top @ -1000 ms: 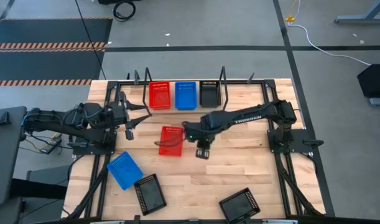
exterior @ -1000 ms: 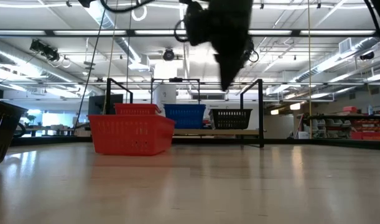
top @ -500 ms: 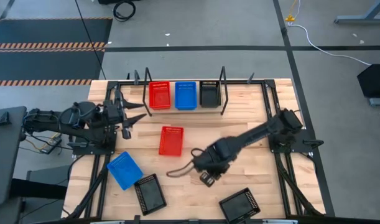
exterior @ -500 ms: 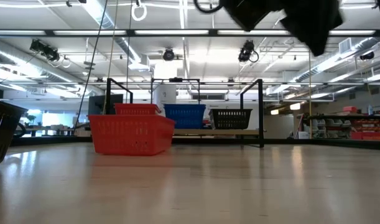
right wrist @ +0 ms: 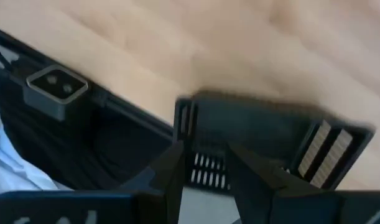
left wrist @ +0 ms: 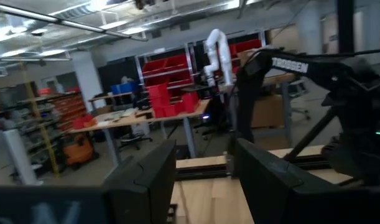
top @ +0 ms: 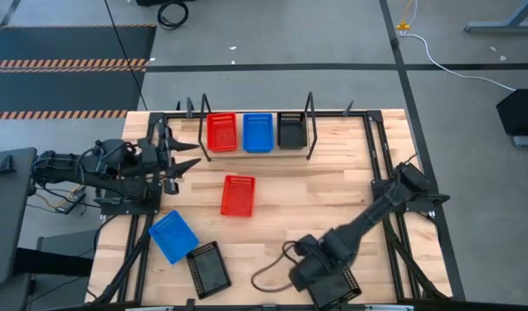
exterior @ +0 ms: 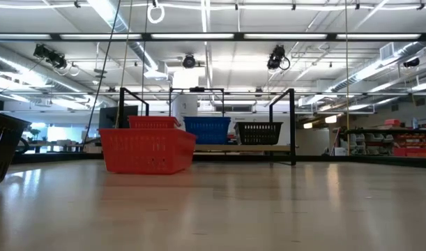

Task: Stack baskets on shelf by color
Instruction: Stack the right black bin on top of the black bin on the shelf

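The shelf [top: 310, 126] stands at the table's far side with a red basket [top: 221, 131], a blue one [top: 257, 131] and a black one [top: 291, 130] side by side on it. On the table a red basket [top: 238, 194] lies mid-table, a blue basket [top: 173, 235] and a black basket [top: 208, 268] near left. My right gripper [right wrist: 205, 180] is open, hovering over another black basket [right wrist: 270, 140] at the near edge, right of the middle [top: 337, 287]. My left gripper [left wrist: 205, 186] is open, waiting at the table's left side [top: 181, 162].
The right arm [top: 376, 212] stretches slantwise from the right side down to the near edge. Black arm frames run along both table sides [top: 393, 242]. Bare wood lies between the mid-table red basket and the right arm. The low view shows the red basket [exterior: 146, 150] before the shelf.
My right arm has swung from beside the mid-table red basket toward the table's near edge and now hangs over the black basket there; it has left the low view. The red basket has stayed where it was.
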You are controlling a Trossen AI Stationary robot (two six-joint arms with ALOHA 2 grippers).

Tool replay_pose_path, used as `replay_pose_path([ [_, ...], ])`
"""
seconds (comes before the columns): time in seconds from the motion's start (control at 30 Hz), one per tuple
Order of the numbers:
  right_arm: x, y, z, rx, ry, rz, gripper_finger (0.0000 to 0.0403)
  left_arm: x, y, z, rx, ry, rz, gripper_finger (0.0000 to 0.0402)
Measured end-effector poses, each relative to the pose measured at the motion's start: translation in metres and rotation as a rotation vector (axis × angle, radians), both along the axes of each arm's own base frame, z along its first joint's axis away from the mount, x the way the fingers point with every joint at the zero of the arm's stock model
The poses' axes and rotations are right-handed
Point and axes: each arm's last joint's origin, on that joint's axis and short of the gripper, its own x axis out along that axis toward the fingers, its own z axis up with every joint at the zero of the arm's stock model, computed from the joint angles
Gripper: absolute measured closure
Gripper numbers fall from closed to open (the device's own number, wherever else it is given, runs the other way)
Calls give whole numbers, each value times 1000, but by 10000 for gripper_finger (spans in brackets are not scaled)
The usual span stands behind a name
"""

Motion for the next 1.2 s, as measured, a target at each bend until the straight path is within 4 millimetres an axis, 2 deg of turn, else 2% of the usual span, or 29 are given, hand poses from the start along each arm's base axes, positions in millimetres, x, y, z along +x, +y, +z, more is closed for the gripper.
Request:
replay_pose_path([
  [0.13,-9,18,-1,22,-24,-41,269,0,-1,0,-15,-3,-41,230],
  [0.27,-18,27,-11,8,-21,-43,266,0,-1,0,-38,-5,-47,230],
  [0.53,-36,28,-51,0,70,-22,268,1,-2,-5,-103,34,-86,230],
  [0.73,-47,10,-82,-82,143,6,268,2,-4,-7,-138,55,-158,230],
  [0.87,-47,-4,-95,-128,152,38,268,2,-5,-11,-164,92,-168,230],
  [1.2,-18,-52,-100,-243,69,204,268,2,-6,-17,-242,150,-181,230],
])
